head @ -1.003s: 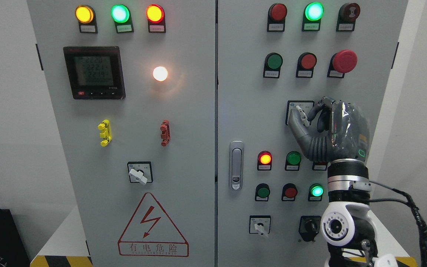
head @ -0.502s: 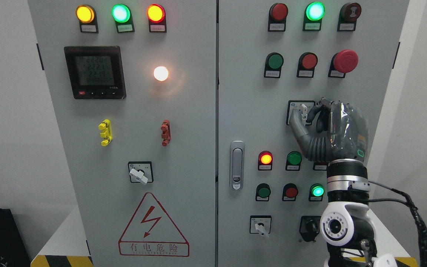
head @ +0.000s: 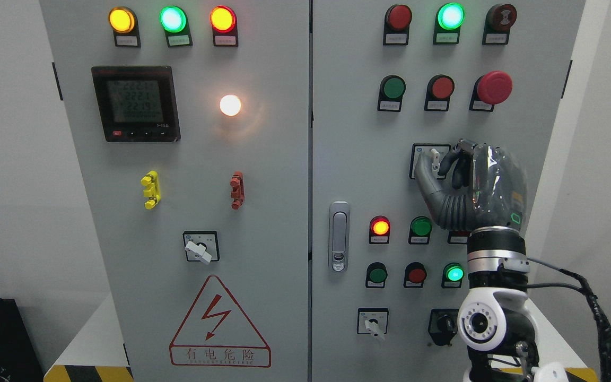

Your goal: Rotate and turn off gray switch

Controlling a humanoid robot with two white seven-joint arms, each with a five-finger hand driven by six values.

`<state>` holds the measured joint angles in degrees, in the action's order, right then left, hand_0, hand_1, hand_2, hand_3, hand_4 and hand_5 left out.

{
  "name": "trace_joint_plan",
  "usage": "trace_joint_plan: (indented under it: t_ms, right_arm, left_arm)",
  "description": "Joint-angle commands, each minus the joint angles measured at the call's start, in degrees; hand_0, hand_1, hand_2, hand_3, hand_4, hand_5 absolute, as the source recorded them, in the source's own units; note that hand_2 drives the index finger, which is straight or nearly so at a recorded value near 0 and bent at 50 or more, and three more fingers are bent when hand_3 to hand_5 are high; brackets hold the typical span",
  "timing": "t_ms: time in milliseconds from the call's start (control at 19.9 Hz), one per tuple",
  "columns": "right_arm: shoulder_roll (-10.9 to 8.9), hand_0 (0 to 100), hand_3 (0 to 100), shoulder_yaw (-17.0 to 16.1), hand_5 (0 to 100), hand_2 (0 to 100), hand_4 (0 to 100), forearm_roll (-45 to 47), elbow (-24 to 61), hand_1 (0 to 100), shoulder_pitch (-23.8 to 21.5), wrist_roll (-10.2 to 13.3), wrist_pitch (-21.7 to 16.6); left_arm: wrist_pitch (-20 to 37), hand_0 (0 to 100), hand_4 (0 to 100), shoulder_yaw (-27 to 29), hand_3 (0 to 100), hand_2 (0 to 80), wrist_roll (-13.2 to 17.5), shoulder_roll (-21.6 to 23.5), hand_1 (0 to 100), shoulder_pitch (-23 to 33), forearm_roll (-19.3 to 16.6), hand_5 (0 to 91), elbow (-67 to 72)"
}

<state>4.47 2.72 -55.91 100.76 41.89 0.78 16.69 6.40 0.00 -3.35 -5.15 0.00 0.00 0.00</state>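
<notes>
grey cabinet (head: 263, 175), two doors, seam down middle. left door: amber lamp (head: 121, 19), green lamp (head: 172, 19), red-orange lamp (head: 223, 18) in row at top, all lit; digital meter (head: 136, 103) below; lit white lamp (head: 230, 105) right of meter; yellow block (head: 150, 190) and red block (head: 237, 190) level with each other; white-handled selector (head: 200, 248) lower; hazard triangle sticker (head: 219, 324) at bottom. right door: latch handle (head: 339, 236) near seam; red mushroom button (head: 494, 87) upper right; lit green lamp (head: 450, 16) at top.
</notes>
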Motion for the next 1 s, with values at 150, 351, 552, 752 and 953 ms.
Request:
trace_joint_plan:
  t_ms: [150,351,552,752,953]
  right_arm:
    - [-0.17,38,100,-0.08,100,74,99,0.01,-0.04,44,0.03,0.10,-0.07]
    - [-0.34,36,100,-0.17,100,73,98,0.09,0.05,44,-0.05,0.10,-0.16]
    - [-0.52,35,100,-0.35,100,71,98,0.09,0.14,43,-0.14,0.18,-0.34]
    - [-0.52,34,100,-0.26,100,71,98,0.18,0.40,42,-0.14,0.27,-0.51]
    - [-0.52,33,100,-0.26,100,70,98,0.18,0.40,41,-0.41,0.36,-0.51]
  left_arm:
    - [0.02,12,0,0.44,0,0.0,0.01,0.05,39,-0.53,1.14,0.0,-1.41]
    - [0.02,12,0,0.44,0,0.0,0.01,-0.03,39,-0.53,1.14,0.0,-1.41]
    - [0.02,12,0,0.44,0,0.0,0.01,-0.03,39,-0.53,1.14,0.0,-1.41]
    - [0.02,12,0,0.44,0,0.0,0.01,-0.03,39,-0.53,1.14,0.0,-1.41]
    - [0.02,12,0,0.44,0,0.0,0.01,-0.03,39,-0.53,1.14,0.0,-1.41]
